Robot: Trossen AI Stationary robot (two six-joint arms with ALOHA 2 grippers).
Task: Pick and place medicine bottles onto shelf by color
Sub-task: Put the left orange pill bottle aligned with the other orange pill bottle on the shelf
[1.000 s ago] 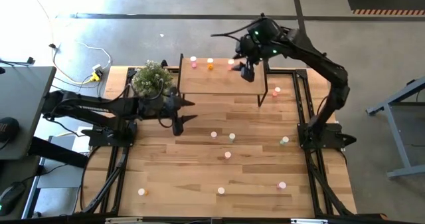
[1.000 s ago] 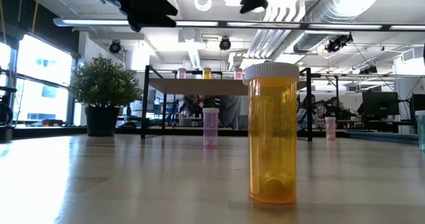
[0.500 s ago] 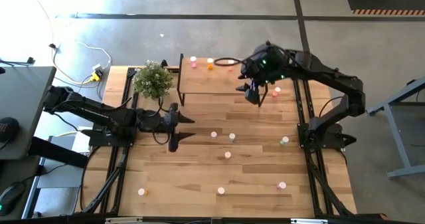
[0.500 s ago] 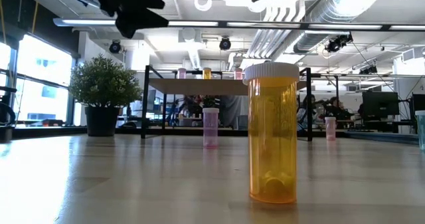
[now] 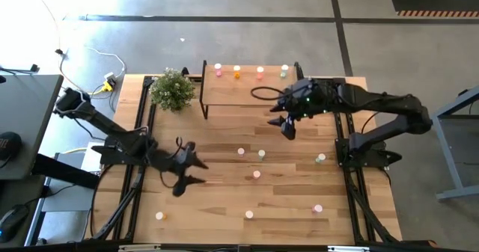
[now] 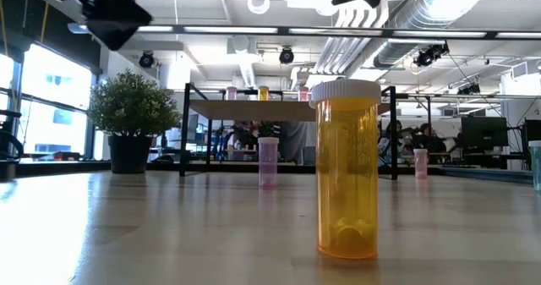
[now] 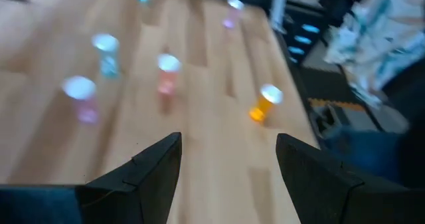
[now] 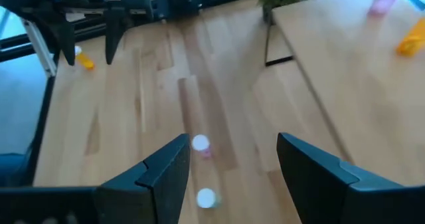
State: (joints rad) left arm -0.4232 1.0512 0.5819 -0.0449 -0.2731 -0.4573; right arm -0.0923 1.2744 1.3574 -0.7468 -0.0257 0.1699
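Below the wide, empty left tool (image 5: 185,174), the orange bottle (image 7: 264,104) waits: descend squarely over its cap before closing.

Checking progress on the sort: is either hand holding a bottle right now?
No. The wrist views show empty space between the open fingers of the left hand and the right hand.
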